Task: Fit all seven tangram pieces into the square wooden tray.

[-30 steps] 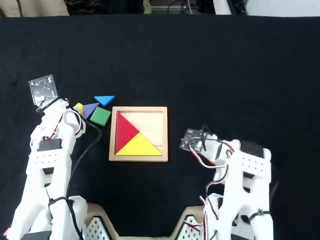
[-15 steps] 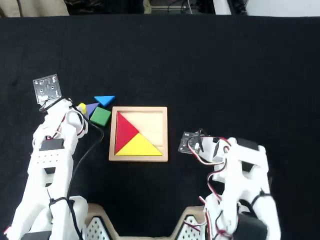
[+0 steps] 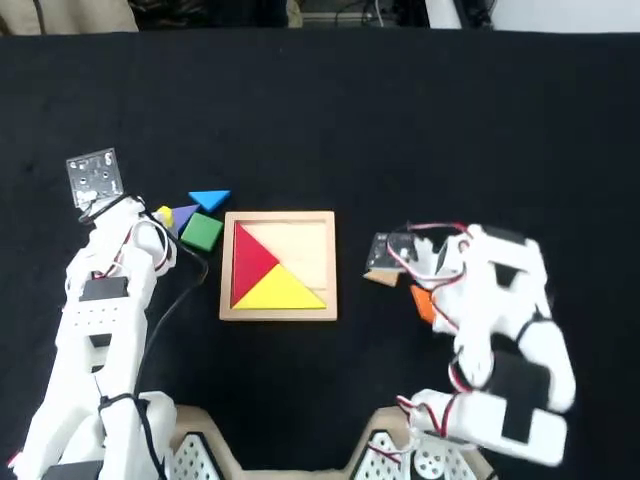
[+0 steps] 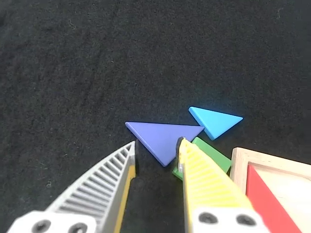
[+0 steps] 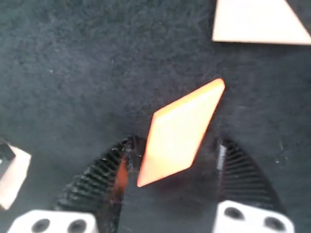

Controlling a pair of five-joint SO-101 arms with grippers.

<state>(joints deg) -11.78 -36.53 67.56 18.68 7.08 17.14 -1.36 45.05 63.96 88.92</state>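
**Right hand (image 5: 176, 142) open astride the orange parallelogram (image 5: 182, 126)**

The fingers are spread wide and nothing is gripped. The flat, smooth-faced parallelogram is laid between them on the black, felt-like tabletop (image 5: 73, 58), with its long axis slanted: the near corner is close by one finger and the far corner is pointed away from the hand. Just beyond it a pale wooden triangle (image 5: 257, 22) is seen. The square wooden tray (image 3: 278, 315), with a red triangle (image 3: 250, 260) and a yellow triangle (image 3: 280, 292) seated in it, is found further off toward the left hand (image 4: 157, 142), which is held open over a blue-violet triangle (image 4: 165, 133).
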